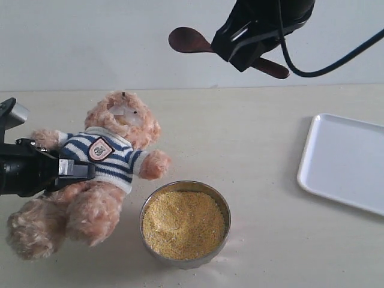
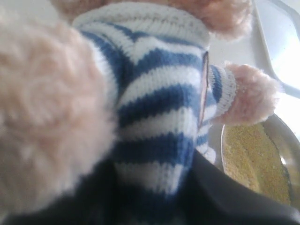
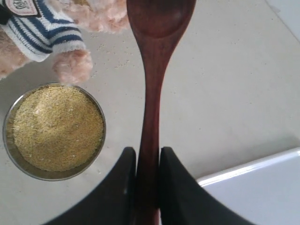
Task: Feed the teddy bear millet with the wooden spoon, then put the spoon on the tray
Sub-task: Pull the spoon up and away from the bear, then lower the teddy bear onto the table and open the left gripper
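Exterior: right gripper (image 1: 241,53) raised, clamped on handle of dark reddish-brown wooden spoon (image 1: 187,40). Left gripper (image 1: 77,170) squeezes fluffy light-brown teddy bear (image 1: 123,123) in navy-striped shirt (image 1: 117,161), beside round steel bowl (image 1: 186,183) of yellow millet (image 1: 183,224). Flat white tray (image 1: 345,162) well apart, right.
Left wrist: shirt fills middle of frame.
Right wrist: spoon's bowl looks empty.

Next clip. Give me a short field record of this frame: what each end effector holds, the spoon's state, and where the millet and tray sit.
left end effector: closed on the teddy bear at its striped torso
right end effector: closed on the wooden spoon by its handle, held above the table
spoon bowl: looks empty
millet: heaped in the steel bowl, next to the bear's paw
tray: nothing on the part that shows
stage: spoon not yet on the tray
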You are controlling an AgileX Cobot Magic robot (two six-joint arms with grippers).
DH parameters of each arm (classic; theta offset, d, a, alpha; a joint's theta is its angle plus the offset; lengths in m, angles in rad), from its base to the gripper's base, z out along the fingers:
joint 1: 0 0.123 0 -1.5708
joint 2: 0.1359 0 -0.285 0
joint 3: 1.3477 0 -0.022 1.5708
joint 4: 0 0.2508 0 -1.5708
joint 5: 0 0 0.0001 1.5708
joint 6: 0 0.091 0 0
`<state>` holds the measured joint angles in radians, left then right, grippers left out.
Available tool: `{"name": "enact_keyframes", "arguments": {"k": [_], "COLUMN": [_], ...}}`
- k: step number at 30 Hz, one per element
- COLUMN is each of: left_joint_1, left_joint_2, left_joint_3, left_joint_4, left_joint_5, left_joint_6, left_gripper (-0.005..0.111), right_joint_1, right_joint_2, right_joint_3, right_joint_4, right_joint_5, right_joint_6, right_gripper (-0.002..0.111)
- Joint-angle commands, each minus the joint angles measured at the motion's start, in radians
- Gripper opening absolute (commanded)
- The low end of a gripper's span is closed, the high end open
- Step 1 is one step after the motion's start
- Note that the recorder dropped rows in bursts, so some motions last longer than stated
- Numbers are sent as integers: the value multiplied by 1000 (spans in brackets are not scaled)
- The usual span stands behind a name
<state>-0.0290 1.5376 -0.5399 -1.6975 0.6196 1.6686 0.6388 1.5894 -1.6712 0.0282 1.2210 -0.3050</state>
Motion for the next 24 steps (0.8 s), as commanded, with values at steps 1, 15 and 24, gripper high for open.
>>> {"name": "enact_keyframes", "arguments": {"k": [1, 15, 24], "left_joint_1": [-2, -2, -2], "left_joint_2": [0, 129, 229], "left_joint_3": [-5, -128, -164], "left_joint_4": [-47, -47, -47], "left_joint_5": [-2, -38, -40], "left_joint_6": [67, 106, 109], "left_gripper": [5, 5, 5], "right_joint_1": [-56, -72, -72], "right_joint_2": [-12, -12, -12], "right_joint_3": [-4, -4, -4], "right_joint_4": [58, 73, 46], "right_joint_5": [0, 0, 0], "right_joint_6": [-25, -19, -19], "right_gripper": [0, 0, 0]}}
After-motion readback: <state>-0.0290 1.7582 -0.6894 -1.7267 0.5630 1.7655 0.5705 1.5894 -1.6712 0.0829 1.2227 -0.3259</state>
